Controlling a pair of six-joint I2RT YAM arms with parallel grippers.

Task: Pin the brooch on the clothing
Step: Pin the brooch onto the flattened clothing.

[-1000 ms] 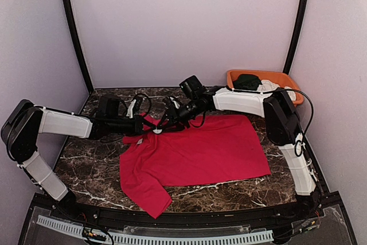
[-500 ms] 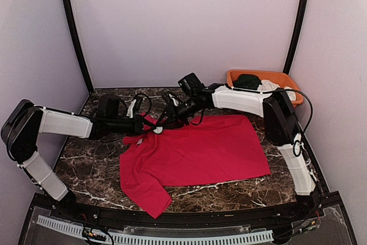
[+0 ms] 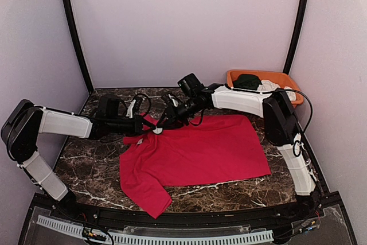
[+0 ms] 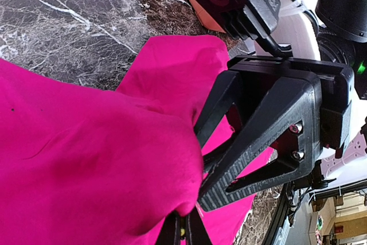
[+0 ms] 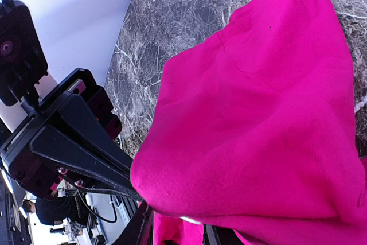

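The clothing, a bright red T-shirt, lies flat on the marble table. Both grippers meet at its far left corner, near the collar. My left gripper is shut on a raised fold of the red cloth, which drapes over its tips. My right gripper faces it, its ribbed fingers touching that fold. A small white piece, the brooch, shows as a disc between the right gripper's parted jaws. It is in plain view from above.
An orange bin stands at the back right, holding a dark green garment and a white garment. Bare marble lies left of the shirt and along the near edge. White walls close in on three sides.
The right gripper has edged slightly left toward the left gripper and its jaws have narrowed a little. The left arm and the shirt have stayed put.
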